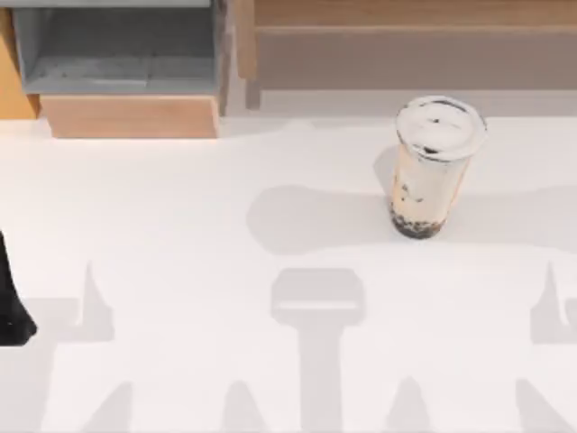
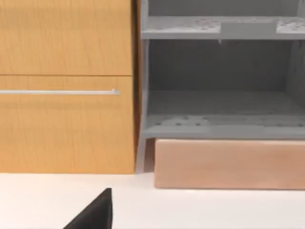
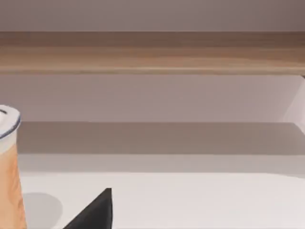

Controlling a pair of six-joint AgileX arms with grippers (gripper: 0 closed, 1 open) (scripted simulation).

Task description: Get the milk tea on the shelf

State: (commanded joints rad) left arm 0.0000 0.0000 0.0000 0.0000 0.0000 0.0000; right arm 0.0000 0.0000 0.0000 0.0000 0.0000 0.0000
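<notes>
One milk tea (image 1: 431,167) (upright) before the shelf (image 1: 406,36), untouched.

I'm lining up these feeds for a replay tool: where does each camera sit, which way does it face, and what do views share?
Top view: above the table, looking down on the milk tea and the shelf; my left arm at the left edge.
Left wrist view: faces the grey open box and an orange wood cabinet.
Right wrist view: faces the shelf, cup at its edge.
Shared: cup, shelf, box.
</notes>
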